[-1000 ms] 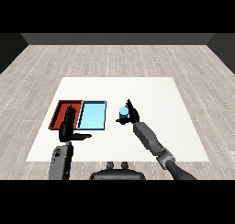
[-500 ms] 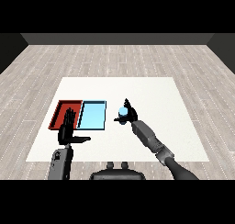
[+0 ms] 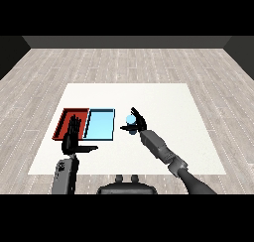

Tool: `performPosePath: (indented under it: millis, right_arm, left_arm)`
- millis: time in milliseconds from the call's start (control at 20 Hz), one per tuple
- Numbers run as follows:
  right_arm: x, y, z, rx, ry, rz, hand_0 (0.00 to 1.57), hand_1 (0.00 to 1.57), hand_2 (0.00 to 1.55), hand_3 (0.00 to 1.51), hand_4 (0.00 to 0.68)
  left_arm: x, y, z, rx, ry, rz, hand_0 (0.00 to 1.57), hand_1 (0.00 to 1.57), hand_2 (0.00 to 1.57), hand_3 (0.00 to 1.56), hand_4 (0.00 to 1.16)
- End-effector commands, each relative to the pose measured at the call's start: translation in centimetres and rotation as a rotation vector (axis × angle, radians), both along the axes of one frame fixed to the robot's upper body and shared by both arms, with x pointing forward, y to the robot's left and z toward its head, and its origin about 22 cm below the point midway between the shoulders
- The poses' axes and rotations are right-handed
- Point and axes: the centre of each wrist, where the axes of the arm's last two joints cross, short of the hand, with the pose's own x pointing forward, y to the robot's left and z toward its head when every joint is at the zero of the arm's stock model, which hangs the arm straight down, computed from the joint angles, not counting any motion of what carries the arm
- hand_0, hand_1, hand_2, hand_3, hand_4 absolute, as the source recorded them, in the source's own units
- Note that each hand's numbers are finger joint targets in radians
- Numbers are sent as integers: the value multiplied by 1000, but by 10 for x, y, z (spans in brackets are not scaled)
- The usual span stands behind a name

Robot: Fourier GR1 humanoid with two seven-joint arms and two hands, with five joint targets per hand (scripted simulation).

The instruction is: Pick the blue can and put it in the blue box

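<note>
Leftward since a second ago, the right hand [image 3: 139, 122] curls round the blue can [image 3: 130, 120], at three o'clock of the blue tray [image 3: 99, 125]; left hand [image 3: 72, 137] is spread flat.

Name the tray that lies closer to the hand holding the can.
The light blue tray: it lies right beside the right hand curled round the blue can; the red tray lies beyond it.

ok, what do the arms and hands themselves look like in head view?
Both forearms are grey and boxy, each ending in a black hand with slim fingers and a thumb. The left hand sits on a short, blocky grey forearm. The right hand sits on a longer forearm, a grey segment with a darker rounded section near the elbow. No cables are visible.
</note>
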Motion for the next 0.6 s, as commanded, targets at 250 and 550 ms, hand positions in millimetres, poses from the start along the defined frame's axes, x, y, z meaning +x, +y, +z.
performPosePath:
  millis: [250, 550]
  right_arm:
    - [2, -1, -6, -377, 60, -52, 1493, 1493, 1531, 1487, 535]
    - [-11, 12, -8, -360, 38, -71, 1546, 1546, 1526, 1466, 551]
  left_arm:
    - [-9, 11, -4, 4, -3, 24, 0, 0, 0, 0, 0]
    - [1, 2, -4, -23, -14, -16, 0, 0, 0, 0, 0]
